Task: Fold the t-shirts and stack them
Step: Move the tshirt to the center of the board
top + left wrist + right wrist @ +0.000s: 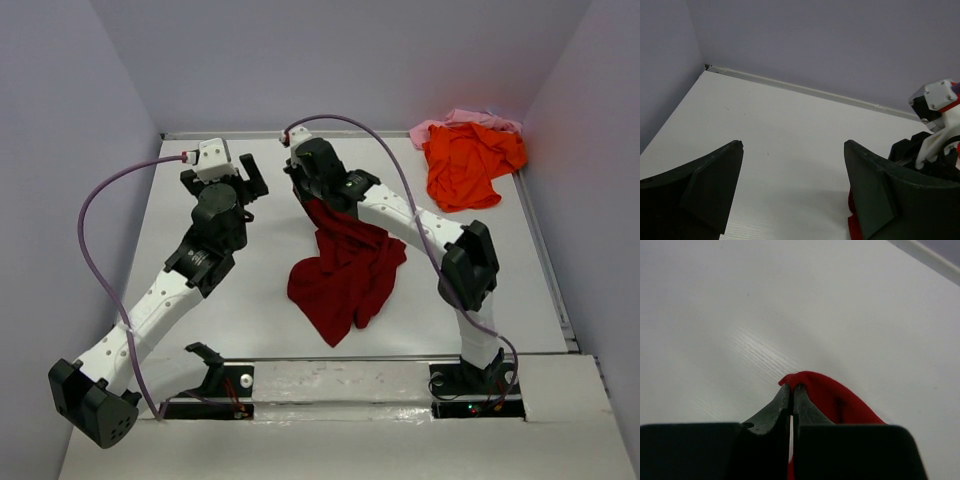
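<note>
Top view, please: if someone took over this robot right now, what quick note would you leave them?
Left gripper: open, empty, over bare table left of the maroon shirt.
Right gripper: shut on an edge of the maroon shirt; the rest lies crumpled mid-table.
Orange shirt: bunched in the far right corner, pink shirt peeking out behind it.
Done: nothing folded or stacked.
Left: fold all three, then stack.
</note>
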